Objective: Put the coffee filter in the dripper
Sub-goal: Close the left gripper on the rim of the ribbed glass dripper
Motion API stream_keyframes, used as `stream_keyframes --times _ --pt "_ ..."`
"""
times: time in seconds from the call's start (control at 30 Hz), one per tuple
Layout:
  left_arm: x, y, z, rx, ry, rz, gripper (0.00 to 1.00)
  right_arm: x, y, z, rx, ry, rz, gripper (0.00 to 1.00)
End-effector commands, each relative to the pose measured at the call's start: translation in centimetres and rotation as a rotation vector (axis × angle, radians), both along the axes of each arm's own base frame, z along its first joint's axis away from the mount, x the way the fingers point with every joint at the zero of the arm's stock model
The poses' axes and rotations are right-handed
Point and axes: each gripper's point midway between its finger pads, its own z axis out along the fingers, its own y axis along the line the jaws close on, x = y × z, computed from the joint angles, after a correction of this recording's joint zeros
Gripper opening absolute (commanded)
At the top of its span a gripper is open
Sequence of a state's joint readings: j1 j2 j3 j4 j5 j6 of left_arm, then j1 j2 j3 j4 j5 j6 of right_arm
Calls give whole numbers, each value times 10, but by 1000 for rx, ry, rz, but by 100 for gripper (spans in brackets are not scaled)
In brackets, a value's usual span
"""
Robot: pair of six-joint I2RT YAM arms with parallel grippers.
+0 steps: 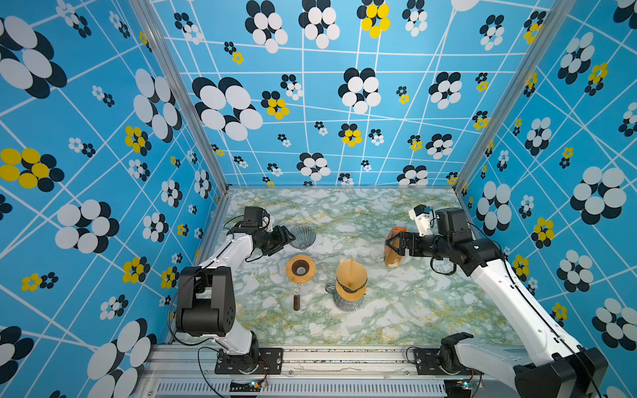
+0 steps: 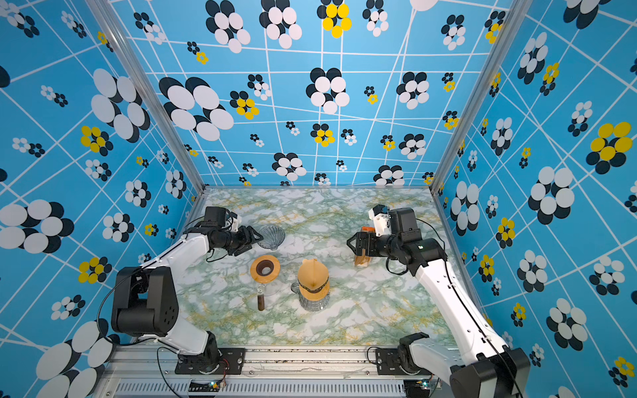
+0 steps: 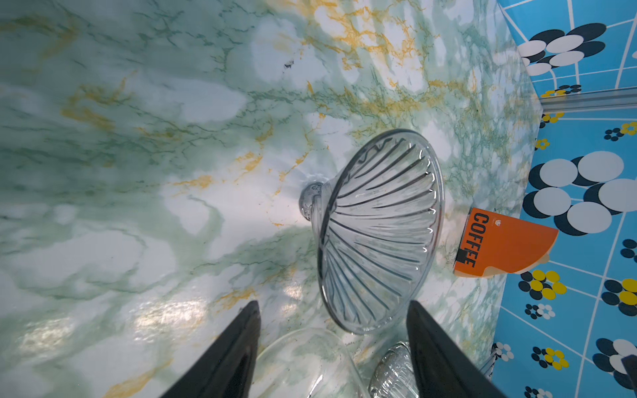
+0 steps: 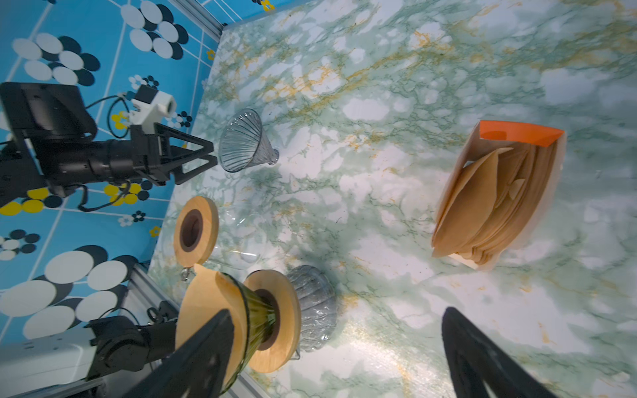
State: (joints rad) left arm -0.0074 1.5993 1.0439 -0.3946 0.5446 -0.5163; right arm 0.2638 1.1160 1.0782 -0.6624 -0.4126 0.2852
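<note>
Two end effectors stand open and empty over a marble-patterned desk (image 1: 379, 320). The left end effector (image 1: 289, 238), jaws apart, sits just beside a clear glass cup standing upright on its small foot toward the back of the desk. In the left wrist view the cup's rim edges in between the fingertips without touching them. The right end effector (image 1: 389, 245), spread wide, hangs near an upright orange filter pack (image 4: 517, 136), whose nested paper filters (image 4: 482, 200) fan out of its open side.

Between the arms, nearer the front, a brown paper filter (image 1: 351, 274) already stands in a tinted dripper (image 4: 255, 310) on a glass carafe (image 1: 348, 303). Just beside it, a wooden ring stand (image 1: 300, 269) holds nothing.

The footed cup looks like the likeliest trouble. Its glass is slick and round, so a pinch on the thin rim could make it tip or squirt free, possibly toward the stand. The pack looks light and tall, so a nudge from the wide jaws could tip it. Because the filters are nested, a pinch could also lift several at once. The seated filter rises well above its dripper, and an arm crossing the middle could knock it askew.
</note>
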Motion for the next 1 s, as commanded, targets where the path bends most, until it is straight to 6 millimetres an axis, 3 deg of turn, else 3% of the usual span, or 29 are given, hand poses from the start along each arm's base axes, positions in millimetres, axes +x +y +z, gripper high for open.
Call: stream_keyframes --times 0.0,0.07,0.47,0.57,0.97 --pt "8 1 5 10 4 -24 63 -16 8 9 71 -1 52 99" --pt "10 2 -1 24 38 -29 56 -22 11 13 101 -10 67 99" --pt "13 -8 -20 126 132 -88 44 -35 11 13 127 -20 71 99" --pt "15 -7 -24 160 144 -91 36 -36 10 12 125 -21 70 99" --pt "22 -8 -33 185 151 -89 28 -40 5 3 105 -7 53 99"
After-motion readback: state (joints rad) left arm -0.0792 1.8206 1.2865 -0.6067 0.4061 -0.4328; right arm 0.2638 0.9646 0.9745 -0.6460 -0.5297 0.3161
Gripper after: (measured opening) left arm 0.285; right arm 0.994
